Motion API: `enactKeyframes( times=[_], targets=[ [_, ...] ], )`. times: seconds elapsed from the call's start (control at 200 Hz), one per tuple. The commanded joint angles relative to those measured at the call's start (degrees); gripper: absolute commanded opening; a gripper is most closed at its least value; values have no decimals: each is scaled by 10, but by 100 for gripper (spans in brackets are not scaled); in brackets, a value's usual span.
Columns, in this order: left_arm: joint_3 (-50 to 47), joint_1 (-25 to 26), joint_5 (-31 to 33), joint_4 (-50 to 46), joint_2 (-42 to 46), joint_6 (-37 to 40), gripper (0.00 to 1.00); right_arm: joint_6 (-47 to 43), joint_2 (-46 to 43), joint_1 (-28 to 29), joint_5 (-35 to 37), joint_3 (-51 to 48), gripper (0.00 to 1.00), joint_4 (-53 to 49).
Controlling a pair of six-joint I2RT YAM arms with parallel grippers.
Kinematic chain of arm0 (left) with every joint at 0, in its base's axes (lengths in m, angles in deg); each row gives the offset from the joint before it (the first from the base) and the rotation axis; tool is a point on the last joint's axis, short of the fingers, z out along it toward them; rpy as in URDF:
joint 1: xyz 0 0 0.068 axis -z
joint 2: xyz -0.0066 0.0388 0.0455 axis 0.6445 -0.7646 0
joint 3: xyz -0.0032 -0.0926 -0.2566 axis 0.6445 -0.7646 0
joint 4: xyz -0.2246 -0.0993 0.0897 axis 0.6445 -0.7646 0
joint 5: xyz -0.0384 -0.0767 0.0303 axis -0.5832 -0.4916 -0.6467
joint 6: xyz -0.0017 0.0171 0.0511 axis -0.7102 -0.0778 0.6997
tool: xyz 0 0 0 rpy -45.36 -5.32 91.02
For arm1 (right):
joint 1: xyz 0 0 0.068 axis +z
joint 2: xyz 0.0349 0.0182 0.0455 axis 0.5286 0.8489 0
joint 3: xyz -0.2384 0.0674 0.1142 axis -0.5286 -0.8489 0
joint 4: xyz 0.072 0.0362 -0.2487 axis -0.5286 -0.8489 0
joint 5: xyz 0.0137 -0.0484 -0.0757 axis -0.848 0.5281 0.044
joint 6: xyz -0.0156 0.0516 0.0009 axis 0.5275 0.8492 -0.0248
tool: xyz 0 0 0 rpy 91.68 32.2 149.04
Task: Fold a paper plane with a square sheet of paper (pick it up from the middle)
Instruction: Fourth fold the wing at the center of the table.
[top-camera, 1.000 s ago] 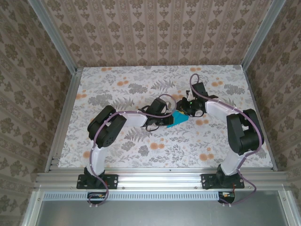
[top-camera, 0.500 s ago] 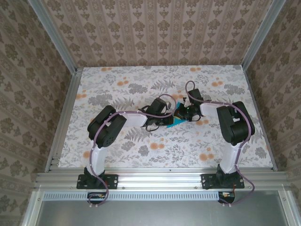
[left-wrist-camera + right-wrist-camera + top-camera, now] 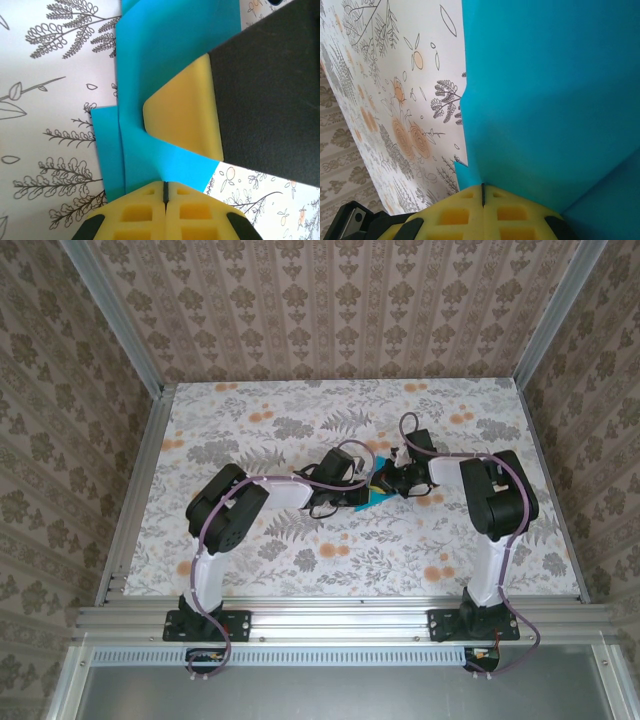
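The left gripper (image 3: 165, 192) stays pinched shut on the thin, creased cyan-blue paper sheet (image 3: 165, 60). The right gripper (image 3: 482, 196) is clamped on it too, and its arm's elbow has drawn inward since a second ago. The sheet lies mid-table between them, on a flower-printed table surface (image 3: 250, 560) within damask-wallpapered walls (image 3: 330, 310) and aluminium rails (image 3: 330, 615).

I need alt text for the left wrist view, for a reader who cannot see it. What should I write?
The left gripper, shut, pinches the near edge of a folded cyan-blue paper over a floral table. The right gripper, yellow and black, reaches in from the right, against the paper.
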Motion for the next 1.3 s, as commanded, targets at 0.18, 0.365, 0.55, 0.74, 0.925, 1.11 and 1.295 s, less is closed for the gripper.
enactKeyframes(
  times=[0.18, 0.365, 0.55, 0.74, 0.925, 1.11, 1.295],
  targets=[
    [-64, 0, 9, -124, 23, 27, 0, 21, 39, -43, 59, 19, 0, 43],
    [-89, 1, 4, -128, 68, 28, 0, 24, 17, -5, 49, -19, 0, 42],
    [-128, -1, 15, -142, 148, 30, 0, 57, -9, 39, 59, -67, 0, 66],
    [-135, -6, 32, -112, 208, 18, 0, 113, -17, 88, 61, -92, 0, 111],
    [-147, -7, 9, -44, 192, -8, 0, 152, -18, 114, 48, -95, 1, 158],
    [-143, -7, 8, -32, 152, -21, 0, 138, -33, 114, 45, -75, 3, 138],
    [-148, -7, 21, -53, 132, -20, 0, 131, -34, 111, 36, -65, 4, 130]
  ],
)
